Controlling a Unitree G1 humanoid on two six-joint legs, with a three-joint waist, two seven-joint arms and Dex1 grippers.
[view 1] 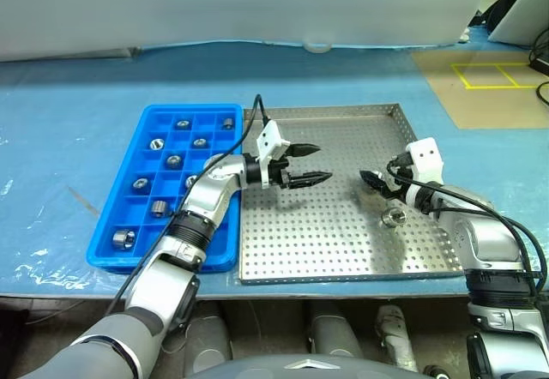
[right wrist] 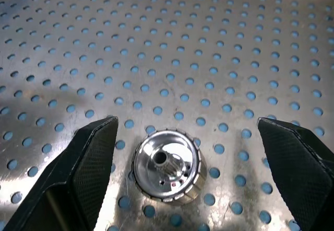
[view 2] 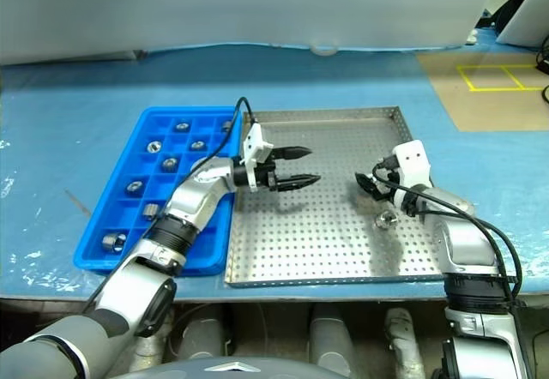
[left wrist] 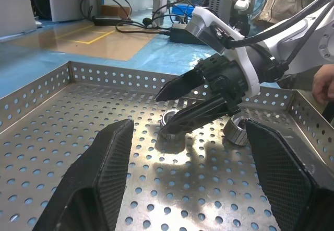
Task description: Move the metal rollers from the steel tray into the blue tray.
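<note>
i note my right pincer [right wrist: 182,152] released wide over a roller [right wrist: 167,165] on the steel tray [view 1: 343,250], and a second roller [left wrist: 237,131] close beside it may be knocked when i close; my left pincer [view 1: 316,163] hangs released and empty mid-tray, crowding the carry path to the blue tray [view 1: 111,225], where several rollers already sit.

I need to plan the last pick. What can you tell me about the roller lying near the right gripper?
The metal roller is a short shiny silver cylinder with a ribbed outer wall, a flat face and a small dark centre hole. It lies on the perforated floor of the steel tray, hole facing up, toward the tray's right side. It sits between the open fingers of the right gripper; neither finger touches it.
</note>
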